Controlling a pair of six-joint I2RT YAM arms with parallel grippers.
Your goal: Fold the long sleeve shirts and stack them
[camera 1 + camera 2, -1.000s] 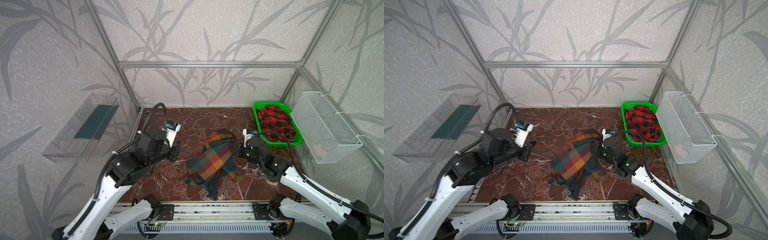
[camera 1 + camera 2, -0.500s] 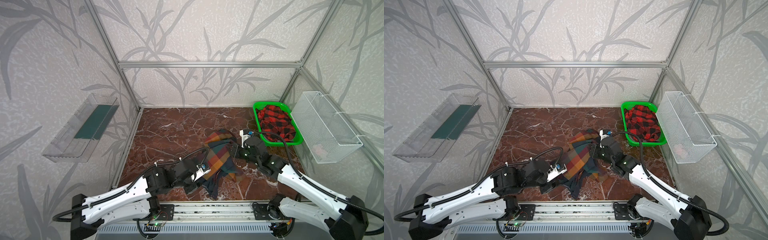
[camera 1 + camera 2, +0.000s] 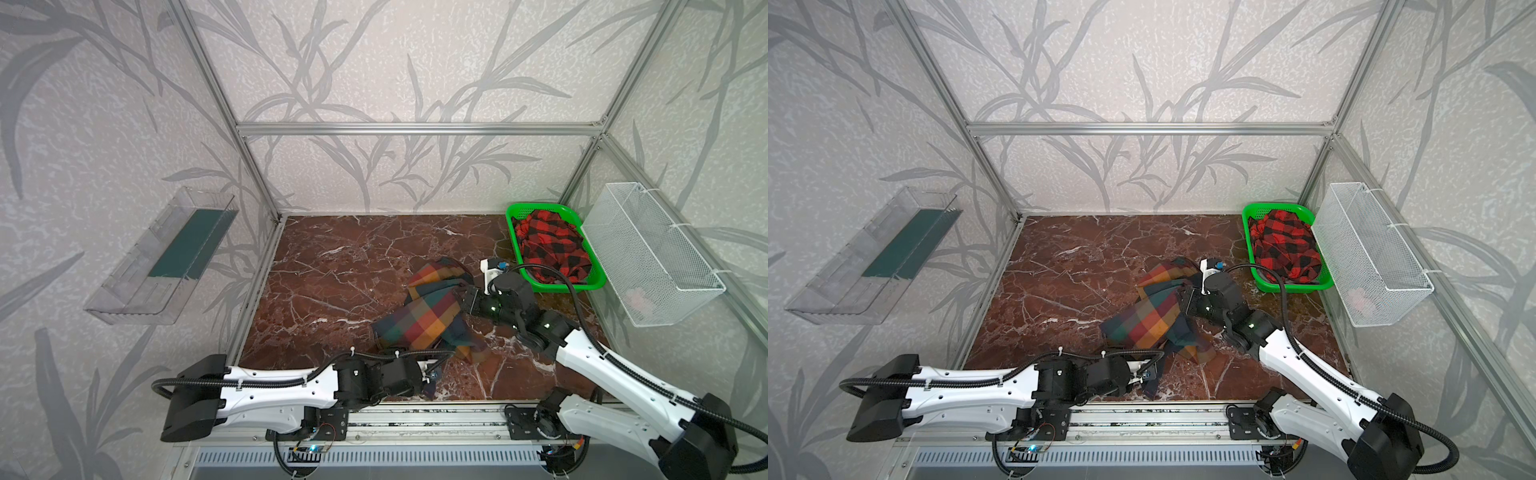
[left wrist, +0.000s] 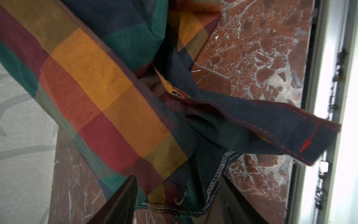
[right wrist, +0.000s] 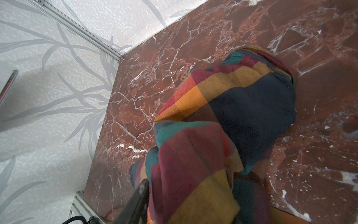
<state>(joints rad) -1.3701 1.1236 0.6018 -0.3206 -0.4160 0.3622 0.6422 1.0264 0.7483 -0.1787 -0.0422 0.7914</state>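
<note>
Desk: a red-brown marbled desk point(image 3: 332, 270) point(image 3: 1067, 270) stood inside a metal-framed cell with leaf-patterned walls.
Block shirt: the block shirt point(image 3: 424, 320) point(image 3: 1148, 322) lay crumpled and unfolded on the desk, right of centre, in navy, orange, green and red squares. A navy part of it reached down to the desk's near edge.
Check shirt: the red-and-black check shirt point(image 3: 548, 245) point(image 3: 1285, 245) sat bunched in the green basket point(image 3: 536, 206) point(image 3: 1275, 205) at the desk's far right corner, well apart from the left hand.
Left hand: the left hand point(image 3: 431, 380) point(image 3: 1152, 376) point(image 4: 178, 179) was low at the desk's near edge, at the near end of the block shirt point(image 4: 96, 77). In the left wrist view its two dark fingers point(image 4: 120, 201) stood wide apart. A stitched hem lay loose between them, so the hand gripped nothing.
Right hand: the right hand point(image 3: 463, 297) point(image 3: 1183, 301) was at the block shirt's far right side, near the basket. In the right wrist view one dark finger point(image 5: 138, 199) showed against the bunched shirt point(image 5: 242, 108), and the other was hidden behind cloth. The cloth rose into the hand, which looked closed on a thick fold.
Wire basket: a white wire basket point(image 3: 648, 257) hung on the right wall just beside the green one. It held something pale that was too blurred to name.
Clear tray: a clear tray point(image 3: 166, 257) with a dark green strip hung on the left wall.
</note>
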